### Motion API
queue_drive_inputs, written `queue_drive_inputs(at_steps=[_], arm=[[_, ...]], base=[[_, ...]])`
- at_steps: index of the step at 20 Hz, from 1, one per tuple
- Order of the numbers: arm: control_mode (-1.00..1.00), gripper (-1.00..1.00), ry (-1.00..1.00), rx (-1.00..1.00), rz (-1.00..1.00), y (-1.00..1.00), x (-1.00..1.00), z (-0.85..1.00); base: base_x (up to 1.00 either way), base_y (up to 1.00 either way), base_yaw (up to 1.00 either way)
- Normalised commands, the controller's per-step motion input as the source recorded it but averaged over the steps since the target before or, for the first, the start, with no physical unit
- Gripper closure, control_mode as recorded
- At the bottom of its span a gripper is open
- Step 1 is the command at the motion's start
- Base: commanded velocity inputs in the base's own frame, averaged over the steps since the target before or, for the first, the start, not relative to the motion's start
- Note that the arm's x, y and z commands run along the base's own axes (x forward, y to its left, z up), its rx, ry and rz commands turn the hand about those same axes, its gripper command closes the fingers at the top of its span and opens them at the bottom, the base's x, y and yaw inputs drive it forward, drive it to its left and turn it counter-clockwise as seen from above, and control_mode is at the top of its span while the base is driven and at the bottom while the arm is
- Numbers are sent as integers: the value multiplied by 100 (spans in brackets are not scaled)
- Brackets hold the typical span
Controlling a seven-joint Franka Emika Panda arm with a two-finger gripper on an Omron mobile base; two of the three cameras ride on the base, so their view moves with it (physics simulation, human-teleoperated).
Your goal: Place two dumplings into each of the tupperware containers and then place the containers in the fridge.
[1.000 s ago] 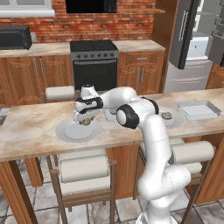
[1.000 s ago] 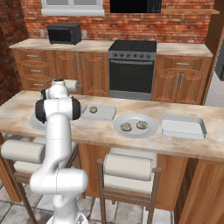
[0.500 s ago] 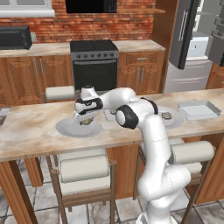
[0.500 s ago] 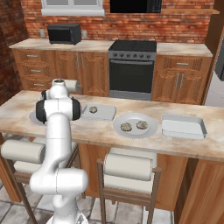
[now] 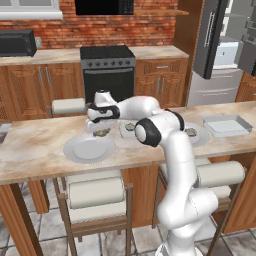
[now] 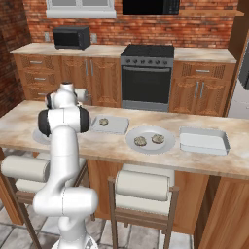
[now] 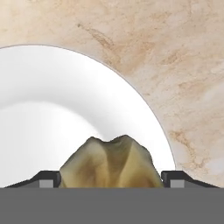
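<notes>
Bracketing dumpling (image 7: 111, 164): fingers (image 7: 48, 178), no writing.

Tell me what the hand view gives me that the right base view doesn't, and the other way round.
Hand view: a dumpling sits between the pincer tips, close against both, over the edge of a round white plate. It is gripped.
Right base view: one tupperware container holds a single dumpling. To its right are a second plate with two dumplings, then the other tupperware container.
Both: the round white plate, peeking out beside the arm, and the marble counter.
</notes>
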Motion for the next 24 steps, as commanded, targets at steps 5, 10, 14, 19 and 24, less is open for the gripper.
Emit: queue_drive_inputs(at_steps=[5,10,14,19,24], arm=[[-100,100,0,-7,-15,-47,-21,31],[-100,100,0,-4,-17,-76,-19,29],[-100,100,0,-1,-16,-92,-3,23],[-100,100,2,0,-18,-96,0,13],[-100,100,7,0,-16,-84,0,5]], base=[[0,0,0],[0,0,0],[0,0,0],[0,0,0],[0,0,0]])
